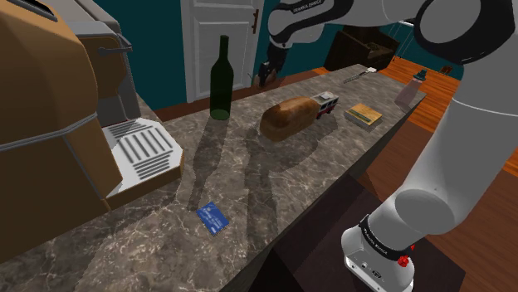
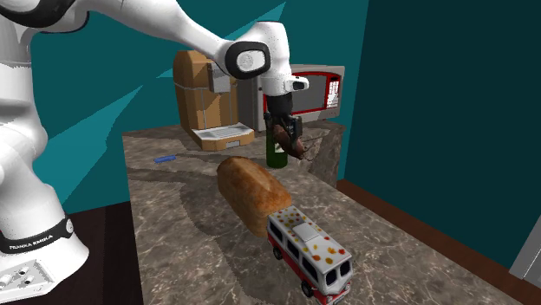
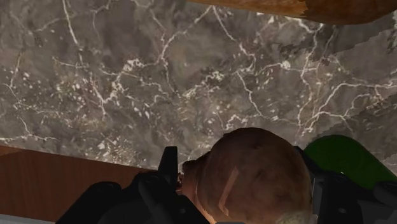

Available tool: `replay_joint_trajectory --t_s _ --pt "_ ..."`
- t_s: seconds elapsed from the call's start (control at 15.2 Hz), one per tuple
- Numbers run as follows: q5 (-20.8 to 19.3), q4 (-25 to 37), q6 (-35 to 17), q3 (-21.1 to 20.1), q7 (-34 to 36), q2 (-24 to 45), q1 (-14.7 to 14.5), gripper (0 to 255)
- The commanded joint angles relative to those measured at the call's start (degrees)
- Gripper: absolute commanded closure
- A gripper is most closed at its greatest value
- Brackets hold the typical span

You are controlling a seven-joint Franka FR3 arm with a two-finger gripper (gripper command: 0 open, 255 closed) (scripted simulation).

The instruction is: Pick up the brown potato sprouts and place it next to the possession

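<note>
1. Grey-brown veined marble countertop point(image 1: 274, 182), running from lower left to upper right of the shoulder view; serves as bearing surface for all items below.
2. Brown and grey boxy coffee machine point(image 1: 50, 116) at left of the shoulder view, well apart from the work in hand.
3. White jointed arm point(image 1: 465, 166) reaching from lower right to upper centre of the shoulder view, raised to carry its load over the standing items.
4. Brown bread loaf point(image 1: 289, 116) lying mid-counter. Dark green glass bottle point(image 1: 221, 79) upright to its left.
5. White and red toy bus with coloured dots point(image 2: 310, 251) at lower centre of the second exterior view, near the loaf's end.
6. Small flat blue card point(image 1: 213, 217), lower centre of the shoulder view; possibly the "possession", cannot confirm.
7. All-black gripper point(image 2: 283, 132) aloft, clear of the counter, in front of the bottle in the second exterior view.
8. Round brown potato with sprouts point(image 3: 254, 178) clasped between the black fingers point(image 3: 167, 167). Grasp plain in the wrist view, which also shows the bottle's green lower end just beside the potato. Height above the counter legible from the second exterior view instead.
</note>
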State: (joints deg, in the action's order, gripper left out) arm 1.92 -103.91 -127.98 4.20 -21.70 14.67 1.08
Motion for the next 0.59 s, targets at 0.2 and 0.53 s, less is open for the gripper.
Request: replay_joint_trajectory --t_s 0.2,0.53 --pt "-0.9 -2.8 0.4 -0.6 2.5 -3.3 -1.5 255" --pt "-2.7 -11.2 -2.6 -2.6 8.9 -8.7 -5.0 255"
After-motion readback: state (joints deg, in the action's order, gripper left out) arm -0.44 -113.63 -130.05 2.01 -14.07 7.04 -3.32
